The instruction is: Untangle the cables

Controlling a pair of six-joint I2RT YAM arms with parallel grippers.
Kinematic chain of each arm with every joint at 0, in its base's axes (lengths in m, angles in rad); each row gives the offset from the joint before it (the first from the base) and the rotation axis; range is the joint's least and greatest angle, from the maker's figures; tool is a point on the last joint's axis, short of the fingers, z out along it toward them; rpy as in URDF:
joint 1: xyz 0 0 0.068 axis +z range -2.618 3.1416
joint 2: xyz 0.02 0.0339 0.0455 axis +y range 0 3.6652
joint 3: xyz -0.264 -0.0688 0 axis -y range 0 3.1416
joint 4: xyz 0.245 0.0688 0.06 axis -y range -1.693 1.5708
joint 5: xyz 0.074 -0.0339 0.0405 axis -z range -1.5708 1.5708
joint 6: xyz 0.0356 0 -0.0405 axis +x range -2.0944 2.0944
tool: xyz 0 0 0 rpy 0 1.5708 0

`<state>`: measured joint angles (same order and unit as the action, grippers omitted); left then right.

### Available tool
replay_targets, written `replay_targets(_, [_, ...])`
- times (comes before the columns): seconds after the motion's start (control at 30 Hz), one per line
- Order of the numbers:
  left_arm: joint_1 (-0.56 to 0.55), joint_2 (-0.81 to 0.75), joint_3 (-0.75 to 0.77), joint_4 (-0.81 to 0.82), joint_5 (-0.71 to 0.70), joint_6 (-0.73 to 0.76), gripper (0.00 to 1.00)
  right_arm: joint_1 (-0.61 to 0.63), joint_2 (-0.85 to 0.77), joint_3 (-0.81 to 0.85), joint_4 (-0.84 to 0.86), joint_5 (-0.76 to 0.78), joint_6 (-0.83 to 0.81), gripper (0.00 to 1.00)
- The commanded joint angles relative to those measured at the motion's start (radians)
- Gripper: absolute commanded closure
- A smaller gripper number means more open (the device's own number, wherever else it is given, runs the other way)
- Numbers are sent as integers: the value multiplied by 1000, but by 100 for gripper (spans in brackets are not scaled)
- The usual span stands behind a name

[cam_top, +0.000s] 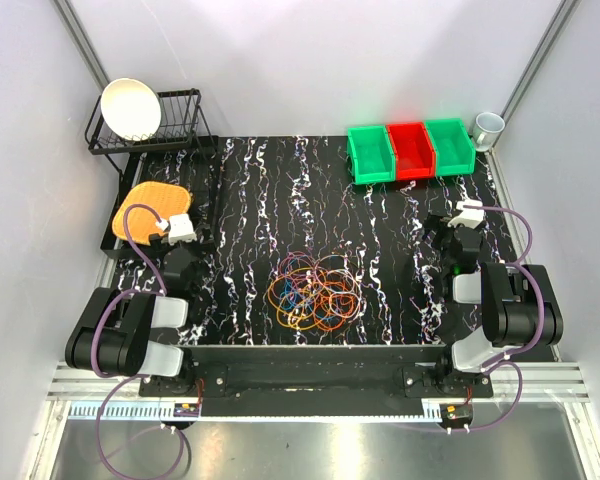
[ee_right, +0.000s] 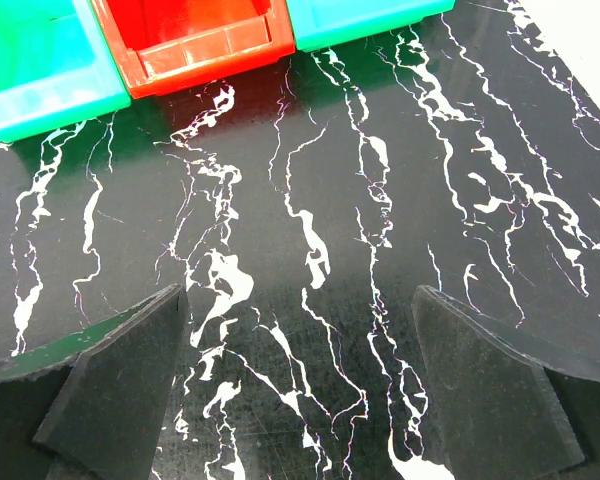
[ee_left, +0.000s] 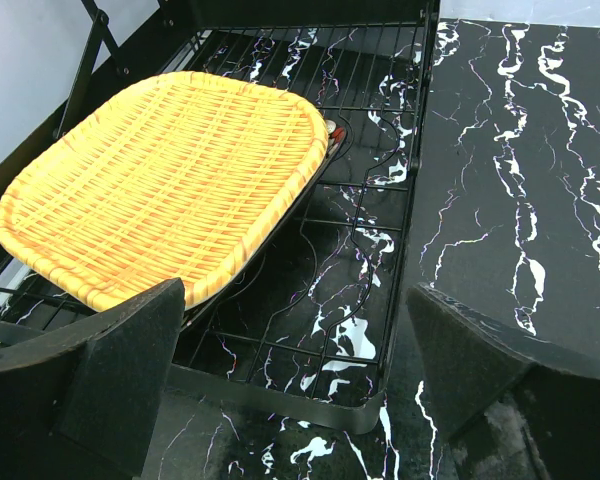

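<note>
The cables (cam_top: 313, 291) lie in one tangled pile of thin orange, purple, blue, green and yellow loops on the black marbled table (cam_top: 280, 190), at the front middle. They show only in the top view. My left gripper (cam_top: 176, 240) is open and empty at the left, well apart from the pile; in the left wrist view its gripper (ee_left: 295, 375) hangs over the corner of a wire rack. My right gripper (cam_top: 458, 232) is open and empty at the right, and the right wrist view shows the gripper (ee_right: 300, 375) over bare table.
A black wire rack (ee_left: 380, 225) holds an orange woven tray (ee_left: 165, 180) at the left. A dish rack with a white bowl (cam_top: 131, 108) stands at the back left. Green and red bins (cam_top: 410, 148) and a white cup (cam_top: 488, 127) stand at the back right.
</note>
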<state>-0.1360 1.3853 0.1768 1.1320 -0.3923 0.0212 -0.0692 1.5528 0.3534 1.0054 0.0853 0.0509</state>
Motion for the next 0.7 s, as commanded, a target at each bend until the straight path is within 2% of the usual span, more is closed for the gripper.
replay_targets(0.0, [7, -3, 15, 80, 12, -9, 1, 0, 3, 24, 50, -5, 3, 0])
replay_targets(0.63, [7, -3, 15, 75, 13, -10, 1, 0, -11, 22, 51, -10, -3, 0])
replay_targets(0.67, [7, -3, 16, 75, 13, -9, 1, 0, -42, 28, -6, -24, -5, 0])
